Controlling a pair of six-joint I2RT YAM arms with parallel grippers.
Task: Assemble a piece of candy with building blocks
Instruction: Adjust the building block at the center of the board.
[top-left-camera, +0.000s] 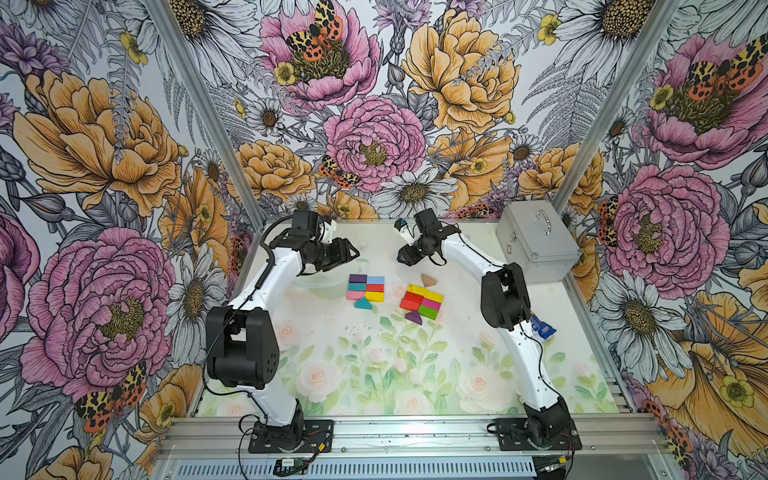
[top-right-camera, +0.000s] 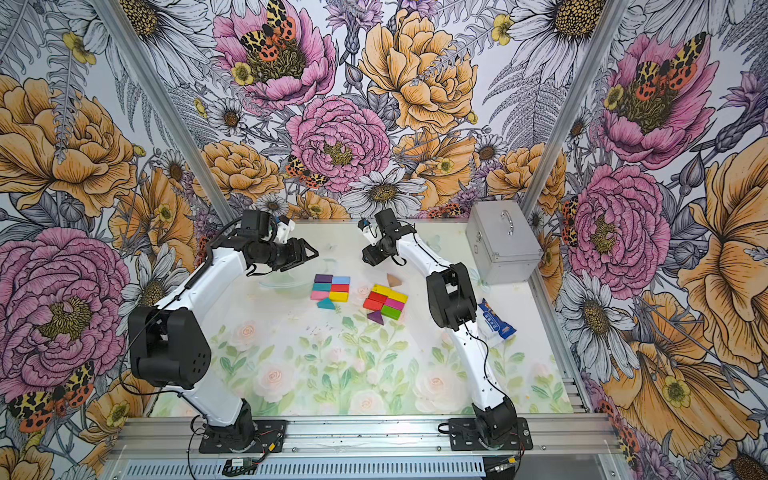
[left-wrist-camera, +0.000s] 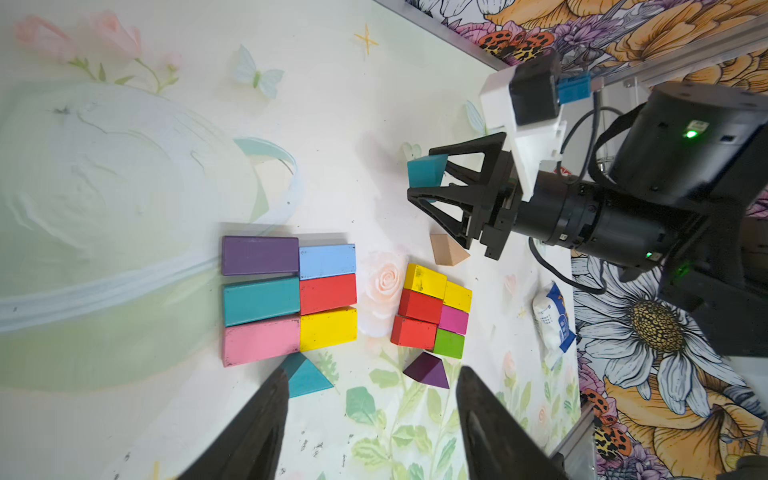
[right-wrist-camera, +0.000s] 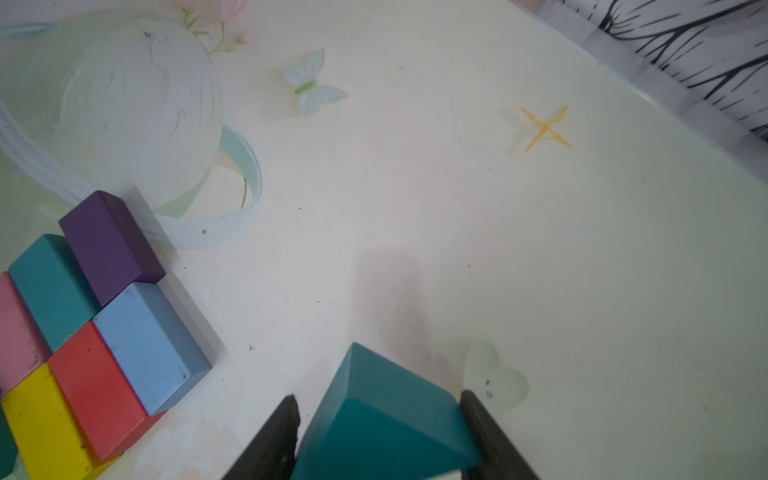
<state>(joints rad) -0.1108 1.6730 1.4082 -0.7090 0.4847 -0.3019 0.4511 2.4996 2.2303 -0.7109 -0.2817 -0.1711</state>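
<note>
Two groups of building blocks lie flat at the back middle of the mat. One is a rectangle of six bricks (top-left-camera: 365, 286) with a teal triangle (top-left-camera: 363, 303) at its near edge. The other is a tilted cluster of red, yellow, magenta and green bricks (top-left-camera: 422, 301) with a purple triangle (top-left-camera: 413, 318) beside it. A tan triangle (top-left-camera: 428, 279) lies alone behind that cluster. My right gripper (right-wrist-camera: 378, 397) is shut on another teal triangle (left-wrist-camera: 426, 171), held above the mat behind the blocks. My left gripper (left-wrist-camera: 374, 372) hovers open and empty near the six bricks.
A silver metal case (top-left-camera: 536, 241) stands at the back right corner. A blue-and-white snack packet (top-right-camera: 494, 328) lies by the right arm near the mat's right edge. Aluminium rails border the mat at the front and sides.
</note>
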